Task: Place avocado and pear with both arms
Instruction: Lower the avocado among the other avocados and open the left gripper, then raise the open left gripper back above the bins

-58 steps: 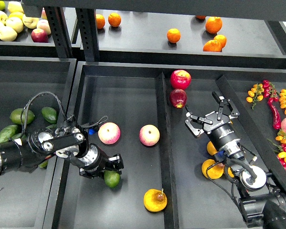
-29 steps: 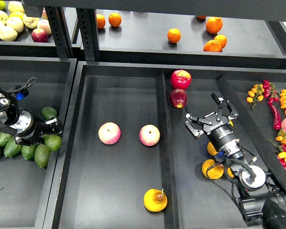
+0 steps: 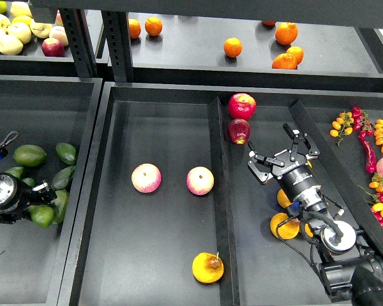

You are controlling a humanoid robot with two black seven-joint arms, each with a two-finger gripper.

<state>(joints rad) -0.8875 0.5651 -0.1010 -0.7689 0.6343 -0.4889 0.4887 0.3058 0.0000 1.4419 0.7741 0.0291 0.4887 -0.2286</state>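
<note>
The pear [image 3: 207, 268], yellow-orange with a brown stem, lies at the front of the middle tray [image 3: 166, 127] near its divider. The bright green avocado [image 3: 43, 215] is held in the left bin [image 3: 45, 115] among other darker avocados [image 3: 30, 155]. My left gripper [image 3: 32, 201] is low in that bin just left of the avocado; its fingers hold it. My right gripper [image 3: 284, 156] is open and empty, hovering over the right compartment, well right of the pear.
Two pink-red apples [image 3: 146, 178] [image 3: 200, 180] lie mid-tray. Two red apples [image 3: 242, 105] sit at the back of the right compartment. Oranges [image 3: 287, 224] lie under my right arm. More oranges [image 3: 232, 47] and pale apples [image 3: 9, 43] are on the back shelf. Peppers [image 3: 370, 140] lie far right.
My left arm carried the avocado from the middle tray into the left bin, then moved on to the left, still holding it. The right arm has not moved.
</note>
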